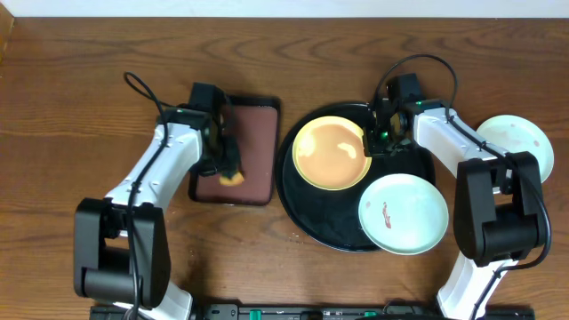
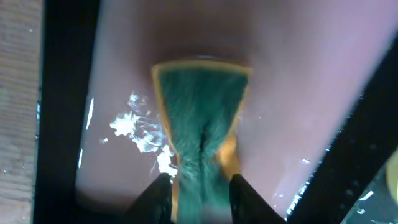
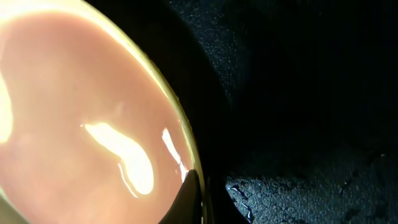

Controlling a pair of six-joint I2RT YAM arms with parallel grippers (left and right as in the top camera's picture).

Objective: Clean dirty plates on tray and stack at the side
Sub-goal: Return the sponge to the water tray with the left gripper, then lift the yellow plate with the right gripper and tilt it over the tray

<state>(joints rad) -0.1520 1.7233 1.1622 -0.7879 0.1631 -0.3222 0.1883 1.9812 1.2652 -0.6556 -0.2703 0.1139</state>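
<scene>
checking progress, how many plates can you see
3: a yellow plate on the black tray, a smeared mint plate at its near-right rim, another mint plate off the tray at far right.

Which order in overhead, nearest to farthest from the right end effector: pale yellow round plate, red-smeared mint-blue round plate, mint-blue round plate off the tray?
1. pale yellow round plate, on the black round tray, rim at the right end effector.
2. red-smeared mint-blue round plate, tray's right side.
3. mint-blue round plate off the tray, far right.

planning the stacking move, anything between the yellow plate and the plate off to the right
Nothing loose. Only the tray rim and the right arm lie between the yellow plate and the side plate; the smeared plate sits off that line.
</scene>
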